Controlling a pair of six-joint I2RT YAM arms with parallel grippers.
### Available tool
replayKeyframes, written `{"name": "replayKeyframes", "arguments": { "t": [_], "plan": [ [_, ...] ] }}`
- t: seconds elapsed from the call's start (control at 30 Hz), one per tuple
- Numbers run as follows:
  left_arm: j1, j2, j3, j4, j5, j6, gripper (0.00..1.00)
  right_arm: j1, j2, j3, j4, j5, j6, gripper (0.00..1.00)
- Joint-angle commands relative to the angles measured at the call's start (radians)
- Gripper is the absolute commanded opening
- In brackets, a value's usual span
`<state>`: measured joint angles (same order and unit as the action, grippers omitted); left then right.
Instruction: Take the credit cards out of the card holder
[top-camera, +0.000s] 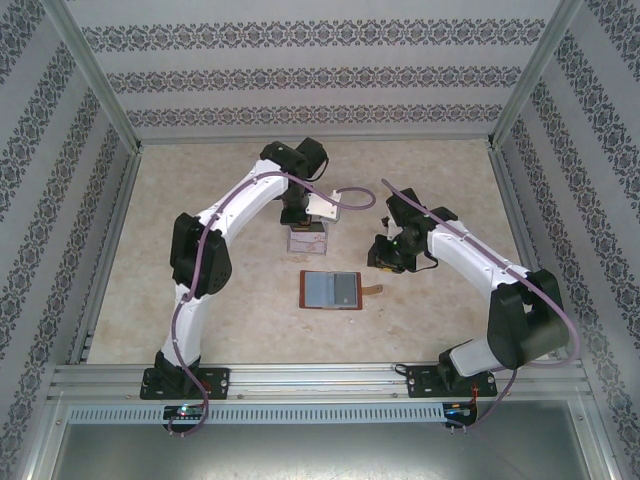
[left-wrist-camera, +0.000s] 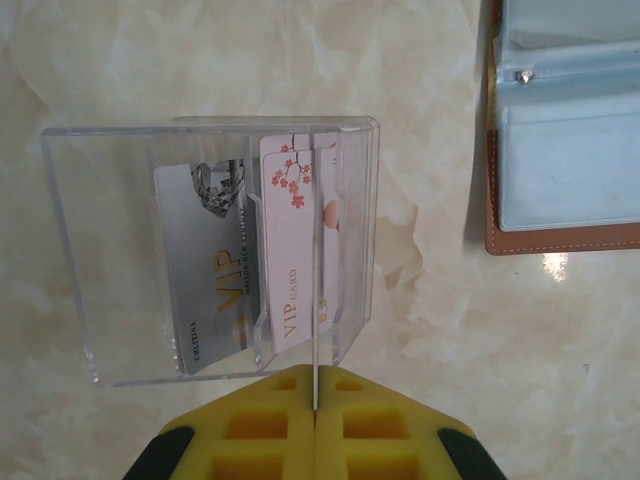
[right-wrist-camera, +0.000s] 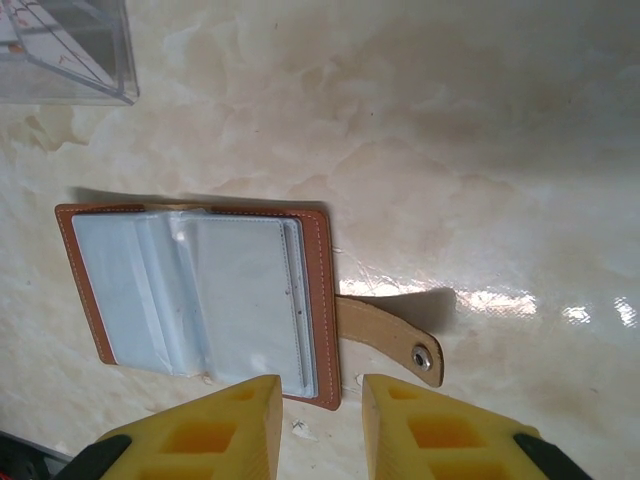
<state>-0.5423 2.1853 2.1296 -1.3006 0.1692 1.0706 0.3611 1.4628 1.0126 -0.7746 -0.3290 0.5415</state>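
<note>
So the left gripper (left-wrist-camera: 314, 388) has its yellow jaws squeezed right together on a credit card (left-wrist-camera: 314, 300). From the left wrist view the card shows edge-on as a thin line, with its far end down inside the clear rack (left-wrist-camera: 70, 250). Three more are already standing in that rack: a silver VIP card (left-wrist-camera: 205, 280), a blossom VIP card (left-wrist-camera: 292, 250) and another pale card right beside the pinched one.

The right gripper (right-wrist-camera: 320, 392) has its jaws partly apart with nothing between them, hanging off to the tab side of the card holder (right-wrist-camera: 320, 300). It doesn't touch the leather.

The card holder (top-camera: 331, 290) lies open flat on the table (top-camera: 209, 332), grey-blue sleeves up and snap tab (right-wrist-camera: 395, 335) sticking out sideways. It sits between the two arms, near the rack (top-camera: 306, 238) but apart from it.
</note>
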Motion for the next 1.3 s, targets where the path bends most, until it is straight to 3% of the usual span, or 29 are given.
{"name": "replayKeyframes", "arguments": {
  "t": [0.0, 0.37, 0.83, 1.27],
  "plan": [
    [0.013, 0.046, 0.057, -0.084, -0.021, 0.036, 0.00, -0.012, -0.008, 0.008, -0.009, 0.002, -0.022, 0.28],
    [0.018, 0.125, 0.143, -0.120, 0.002, 0.046, 0.00, -0.031, 0.005, 0.002, -0.009, -0.005, -0.026, 0.28],
    [0.025, 0.139, 0.241, -0.066, -0.129, 0.087, 0.00, -0.044, 0.000, -0.010, -0.003, -0.011, -0.031, 0.28],
    [0.032, 0.236, 0.360, -0.054, -0.131, 0.121, 0.00, -0.055, 0.007, -0.015, -0.003, -0.015, -0.038, 0.28]
  ]
}}
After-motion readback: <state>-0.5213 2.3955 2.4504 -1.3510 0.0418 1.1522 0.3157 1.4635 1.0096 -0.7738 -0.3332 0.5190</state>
